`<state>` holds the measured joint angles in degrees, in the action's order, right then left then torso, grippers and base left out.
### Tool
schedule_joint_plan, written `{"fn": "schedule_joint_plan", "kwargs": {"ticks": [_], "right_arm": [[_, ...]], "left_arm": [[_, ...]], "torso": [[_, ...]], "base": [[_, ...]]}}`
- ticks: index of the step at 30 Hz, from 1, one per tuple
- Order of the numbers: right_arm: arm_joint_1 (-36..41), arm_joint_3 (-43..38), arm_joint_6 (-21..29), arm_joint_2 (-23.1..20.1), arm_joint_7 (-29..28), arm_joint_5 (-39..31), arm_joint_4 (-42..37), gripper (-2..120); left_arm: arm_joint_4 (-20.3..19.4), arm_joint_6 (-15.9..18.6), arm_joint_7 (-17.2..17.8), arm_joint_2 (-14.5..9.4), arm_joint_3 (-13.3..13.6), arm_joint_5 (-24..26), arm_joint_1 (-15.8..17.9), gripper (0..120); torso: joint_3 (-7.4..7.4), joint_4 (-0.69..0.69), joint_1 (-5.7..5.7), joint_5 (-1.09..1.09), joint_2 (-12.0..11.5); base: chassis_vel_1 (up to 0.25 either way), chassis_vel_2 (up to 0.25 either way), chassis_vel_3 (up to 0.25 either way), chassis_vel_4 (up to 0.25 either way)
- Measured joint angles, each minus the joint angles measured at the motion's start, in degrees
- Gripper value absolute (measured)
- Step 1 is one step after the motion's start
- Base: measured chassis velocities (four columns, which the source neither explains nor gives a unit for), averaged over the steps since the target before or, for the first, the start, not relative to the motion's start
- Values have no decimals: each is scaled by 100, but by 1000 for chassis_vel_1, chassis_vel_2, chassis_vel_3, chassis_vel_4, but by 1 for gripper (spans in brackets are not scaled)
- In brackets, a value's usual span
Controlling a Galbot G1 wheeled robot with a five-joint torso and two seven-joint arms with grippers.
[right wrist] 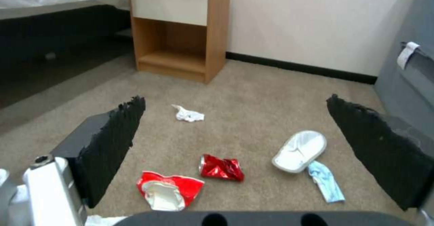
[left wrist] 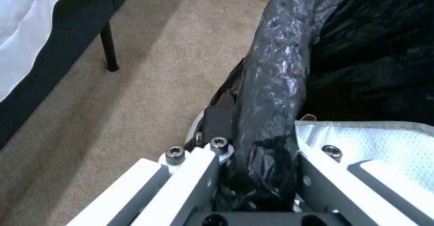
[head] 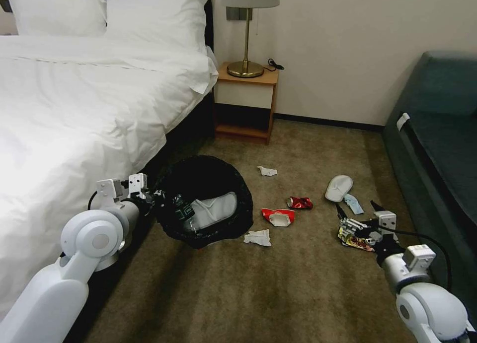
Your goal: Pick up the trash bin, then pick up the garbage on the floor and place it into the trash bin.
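Left claw (left wrist: 262, 171) clamps the trash bin (head: 203, 201) rim, bin lifted; right claw (head: 358, 210) gapes wide, empty, above the slipper (right wrist: 300, 150).

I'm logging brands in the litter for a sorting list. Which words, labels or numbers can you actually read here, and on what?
None can be read.
Crushed red can: print too small and crumpled.
Red and white wrapper: no legible text.
Gold wrapper beneath the open right gripper: pattern blurred.
Green-labelled bottle in the trash bin, held by the left gripper: lettering unreadable.
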<state>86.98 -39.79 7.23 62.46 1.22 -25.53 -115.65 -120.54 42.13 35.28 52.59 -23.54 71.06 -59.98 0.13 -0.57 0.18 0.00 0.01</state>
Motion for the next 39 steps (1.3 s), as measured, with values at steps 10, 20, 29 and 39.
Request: {"fn": "schedule_joint_plan", "kwargs": {"ticks": [10,20,29,39], "right_arm": [[-45,161,6,162,-24,114,14,100],[-29,231,29,251,-122,178,-35,100],[-13,211,36,330,-152,220,-12,100],[-17,266,43,387,-190,256,27,100]], "left_arm": [[-91,0,-4,-44,-14,-2,-56,3],[-112,0,-4,-22,-61,19,-57,3],[-100,0,39,-5,-231,47,-74,3],[-112,0,26,-2,-281,69,-97,3]], "torso": [[1,0,0,0,0],[1,-4,0,0,-1],[1,0,0,0,-1],[1,0,1,0,-1]], "base": [[0,0,0,0],[-75,-39,-48,-78],[-56,36,27,-43],[-57,65,58,-60]]}}
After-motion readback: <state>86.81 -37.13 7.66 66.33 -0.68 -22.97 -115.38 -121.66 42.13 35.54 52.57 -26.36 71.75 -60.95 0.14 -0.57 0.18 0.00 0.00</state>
